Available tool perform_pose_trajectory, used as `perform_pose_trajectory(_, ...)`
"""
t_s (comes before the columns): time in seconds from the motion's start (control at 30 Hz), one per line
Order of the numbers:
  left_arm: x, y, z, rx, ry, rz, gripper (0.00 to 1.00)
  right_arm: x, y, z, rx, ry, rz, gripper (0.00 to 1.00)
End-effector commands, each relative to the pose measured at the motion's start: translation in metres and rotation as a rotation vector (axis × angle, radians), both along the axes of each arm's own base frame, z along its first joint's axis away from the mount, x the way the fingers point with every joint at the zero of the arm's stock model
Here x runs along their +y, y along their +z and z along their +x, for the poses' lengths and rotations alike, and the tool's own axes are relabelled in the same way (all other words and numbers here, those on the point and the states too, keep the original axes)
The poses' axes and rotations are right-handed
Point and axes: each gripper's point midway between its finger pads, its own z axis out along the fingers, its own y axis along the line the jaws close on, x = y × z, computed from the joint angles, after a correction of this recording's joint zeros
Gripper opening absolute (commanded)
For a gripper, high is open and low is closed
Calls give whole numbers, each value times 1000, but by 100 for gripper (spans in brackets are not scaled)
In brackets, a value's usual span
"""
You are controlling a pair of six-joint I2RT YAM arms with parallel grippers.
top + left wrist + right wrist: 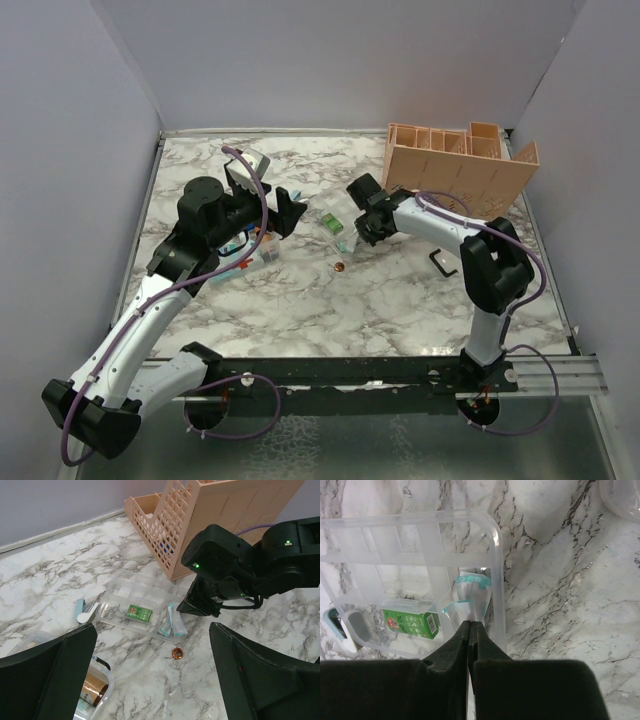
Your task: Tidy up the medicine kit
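Medicine kit [108,680] lies just beneath the wide-open left hand [152,627].

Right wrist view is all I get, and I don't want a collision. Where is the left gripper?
Observer: The left gripper hangs open to the left of the clear tray you see, apart from it.
Operator: Is anything loose outside my frame?
Observer: A small copper-coloured disc lies on the marble, on the side of the tray nearer the arm bases.
Operator: And where is the kit itself?
Observer: The medicine kit box sits below the left gripper, left of the tray, with what looks like a brown bottle showing inside.
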Motion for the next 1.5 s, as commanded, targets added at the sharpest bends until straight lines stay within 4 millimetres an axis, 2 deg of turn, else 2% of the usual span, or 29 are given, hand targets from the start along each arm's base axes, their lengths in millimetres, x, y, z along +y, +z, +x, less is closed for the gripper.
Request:
perform_pose_trajectory(0.0,1,17,-4,-28,3,-25,99,-8,-6,-2,17,-63,-48,1)
perform_pose_trajectory(0.1,1,17,-4,-28,2,-26,99,-6,-7,1,5,-61,-37,7)
perform_pose_trajectory(0.27,1,17,-4,-30,3,-22,99,-3,-4,3,-7,-47,-27,26)
perform_pose_trajectory(0.33,1,16,-4,-28,3,-21,99,-1,-1,3,-20,-24,-15,30)
perform_pose_trajectory(0.5,1,16,-3,-30,5,-19,99,6,18,7,-88,76,4,32)
perform_pose_trajectory(0.67,1,16,-3,-32,3,-21,99,13,43,9,-170,260,-19,32)
perform_pose_trajectory(0.83,4,18,-1,-47,15,-9,99,17,53,-3,-225,487,-86,32)
perform_pose_trajectory(0.97,23,25,8,-81,136,0,99,16,53,-22,-258,595,-96,32)
perform_pose_trajectory(1.07,39,32,14,-96,240,-22,99,22,57,-34,-282,706,-76,32)
perform_pose_trajectory(1.17,48,36,16,-103,299,-55,99,24,49,-48,-241,810,-92,32)
perform_pose_trajectory(1.3,48,34,16,-100,308,-78,99,22,29,-61,-142,905,-123,33)
perform_pose_trajectory(1.47,44,31,16,-85,292,-75,99,38,15,-73,-123,1057,-129,37)
